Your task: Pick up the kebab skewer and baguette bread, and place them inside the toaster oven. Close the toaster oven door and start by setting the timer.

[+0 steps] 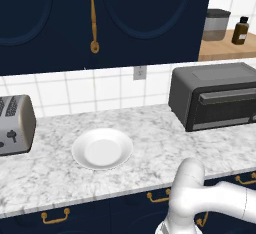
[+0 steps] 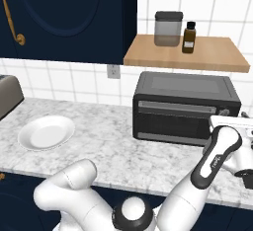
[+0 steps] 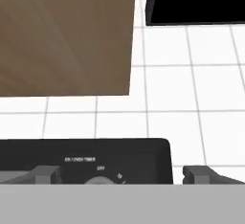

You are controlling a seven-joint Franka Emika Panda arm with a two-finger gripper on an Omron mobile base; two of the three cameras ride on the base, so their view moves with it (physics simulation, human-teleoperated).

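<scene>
While the claw (image 3: pixel 117 174) stood wide open and empty by the timer dial (image 3: pixel 98 181), the toaster oven (image 2: pixel 184 107) sat shut at the bench's (image 1: pixel 150 143) far right; that stiff little knob wanted a pinch across its sides

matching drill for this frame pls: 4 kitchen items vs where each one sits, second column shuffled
Items:
1. white plate
2. toaster oven
3. silver toaster
4. brown bottle

Places:
A. on the wooden shelf, beside a grey canister
B. far left end of the counter
C. against the tiled wall, under the wooden shelf
D. middle of the marble counter, nothing on it

Pairs: 1-D, 2-C, 3-B, 4-A
</scene>
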